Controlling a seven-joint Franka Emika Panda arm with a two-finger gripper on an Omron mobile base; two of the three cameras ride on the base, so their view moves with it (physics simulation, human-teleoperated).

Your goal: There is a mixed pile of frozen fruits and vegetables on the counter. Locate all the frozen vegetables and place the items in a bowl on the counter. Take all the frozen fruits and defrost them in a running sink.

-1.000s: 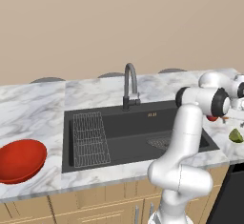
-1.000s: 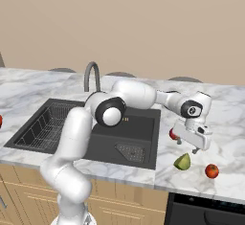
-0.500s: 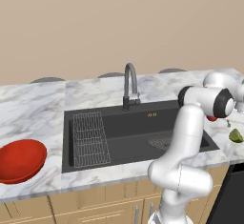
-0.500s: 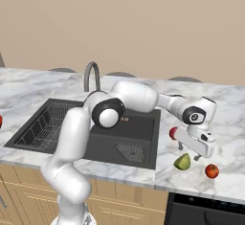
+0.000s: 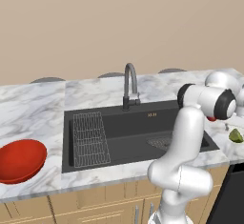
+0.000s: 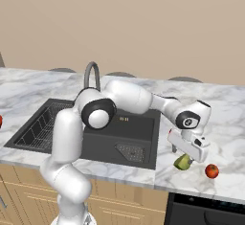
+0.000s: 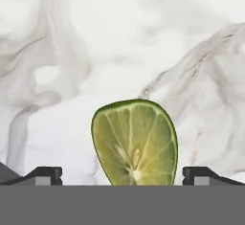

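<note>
A green wedge (image 7: 134, 145), cut face up, lies on the white marble counter (image 7: 119, 37) right of the sink (image 5: 119, 137). My gripper (image 7: 123, 175) hangs open straight over it, one fingertip (image 7: 45, 174) on each side, not touching. From the right base view the gripper (image 6: 187, 156) stands just above the wedge (image 6: 182, 162). A small red ball (image 6: 211, 171) rests to the wedge's right. Behind the hand a sliver of the pinkish-red ball (image 6: 169, 133) peeks out. The red bowl (image 5: 21, 160) sits far left on the counter.
The dark sink has a wire rack (image 5: 90, 139) at its left and a grey gooseneck tap (image 5: 129, 82) behind it. My arm reaches across the sink's right part. The counter's front edge (image 6: 191, 186) runs close to the wedge and red ball.
The hand has moved down and a little left onto the green wedge. Its jaws stayed open and the produce has not moved.
</note>
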